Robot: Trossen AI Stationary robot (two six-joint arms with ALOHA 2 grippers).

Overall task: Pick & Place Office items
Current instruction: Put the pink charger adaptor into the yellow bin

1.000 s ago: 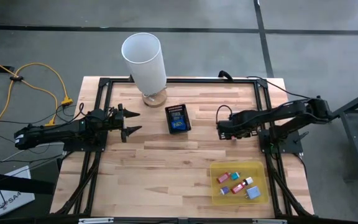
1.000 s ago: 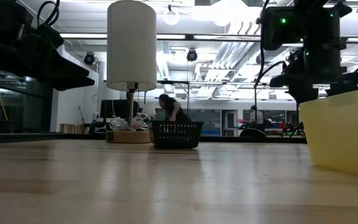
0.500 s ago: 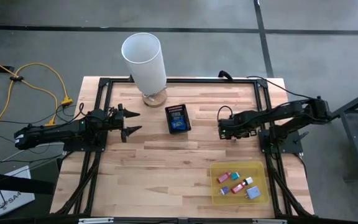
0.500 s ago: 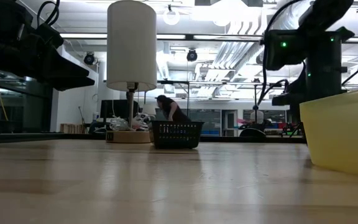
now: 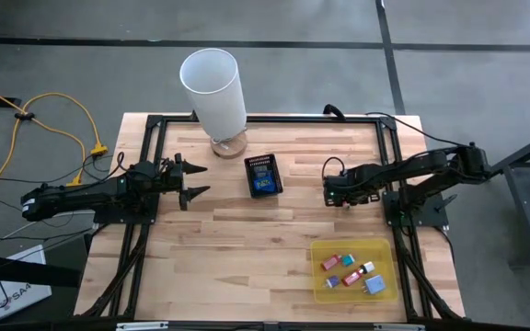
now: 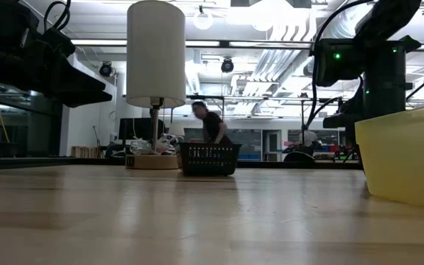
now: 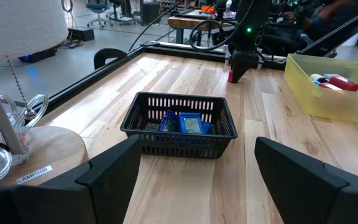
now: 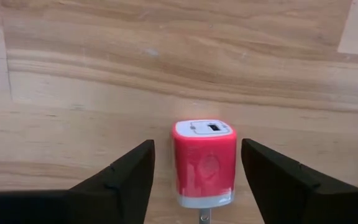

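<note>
From above we see our left claw [image 5: 194,181] hanging over the left of the table [image 5: 247,248], its fingers spread wide with nothing between them; just past it to the right sits the black mesh basket [image 5: 264,176], with the white lamp [image 5: 213,92] behind and to the left of that basket. Our left wrist camera adds what the top view barely shows: blue and black pieces [image 7: 185,124] lie inside the basket, and beyond it a red block [image 7: 231,76] stands on the wood under our other arm. Further right, our right claw [image 5: 331,193] is low over the table, and only its own wrist camera tells us the detail: the red block [image 8: 204,163] is a small plug-in charger with a white face, lying on the wood squarely between the two open fingers, neither of which touches it. Near that claw, toward the table's front right corner, the yellow tray [image 5: 379,245] holds several small blocks [image 5: 348,273], red, pale blue, purple and white. The level camera shows the tray only as a yellow wall [image 6: 403,162], its contents hidden.
</note>
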